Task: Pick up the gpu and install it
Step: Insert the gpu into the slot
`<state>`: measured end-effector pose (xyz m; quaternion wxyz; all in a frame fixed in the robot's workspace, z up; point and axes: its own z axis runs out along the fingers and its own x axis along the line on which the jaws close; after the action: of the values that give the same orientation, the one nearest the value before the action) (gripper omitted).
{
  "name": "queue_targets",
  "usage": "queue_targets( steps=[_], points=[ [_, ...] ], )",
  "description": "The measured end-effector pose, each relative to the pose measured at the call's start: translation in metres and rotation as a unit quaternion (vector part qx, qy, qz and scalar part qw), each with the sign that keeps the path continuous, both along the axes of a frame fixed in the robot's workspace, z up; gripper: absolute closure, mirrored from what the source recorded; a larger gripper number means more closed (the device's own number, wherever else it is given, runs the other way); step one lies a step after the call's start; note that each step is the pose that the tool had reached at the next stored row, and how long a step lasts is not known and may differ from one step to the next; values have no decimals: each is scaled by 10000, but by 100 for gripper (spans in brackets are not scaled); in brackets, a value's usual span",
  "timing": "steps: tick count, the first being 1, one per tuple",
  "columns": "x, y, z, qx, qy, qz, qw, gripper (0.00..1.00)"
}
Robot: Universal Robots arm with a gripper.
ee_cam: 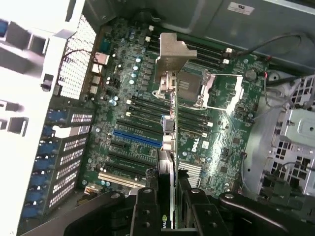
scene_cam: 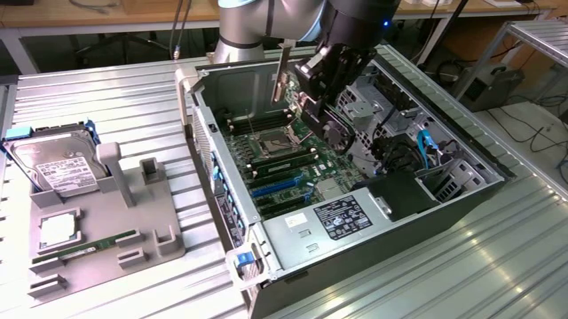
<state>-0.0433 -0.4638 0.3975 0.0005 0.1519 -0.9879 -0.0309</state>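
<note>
Aloft above the motherboard point(ee_cam: 123, 93) — gripper point(ee_cam: 166, 206) clamped on the gpu point(ee_cam: 167, 157), edge-on, its held end hidden inside the grasp.

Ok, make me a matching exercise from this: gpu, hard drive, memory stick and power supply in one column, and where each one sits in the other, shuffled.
Things:
1. gpu
2. hard drive
3. memory stick
4. power supply

Places:
A. on the grey holder, white label up
B. inside the open case, dark label up
C. clamped in the gripper above the motherboard
D. lying flat on the grey holder, beside the square chip

Pairs: 1-C, 2-A, 3-D, 4-B
</note>
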Motion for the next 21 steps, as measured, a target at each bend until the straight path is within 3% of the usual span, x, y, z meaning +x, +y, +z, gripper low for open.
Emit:
queue_targets(
  steps=[3,9,12,13,17,18,20,21],
  points=[
    [0,0,-3,0,-8,477,9989,74],
    [0,0,-7,-1,-24,1134,9935,74],
    [0,0,-11,-2,-40,1537,9881,74],
    [0,0,-13,-2,-48,1694,9855,74],
    [0,0,-18,-4,-67,2086,9780,74],
    [0,0,-22,-4,-76,2262,9740,74],
    [0,0,-26,-5,-83,2439,9698,74],
    [0,0,-29,-5,-87,2553,9668,74]
  ],
)
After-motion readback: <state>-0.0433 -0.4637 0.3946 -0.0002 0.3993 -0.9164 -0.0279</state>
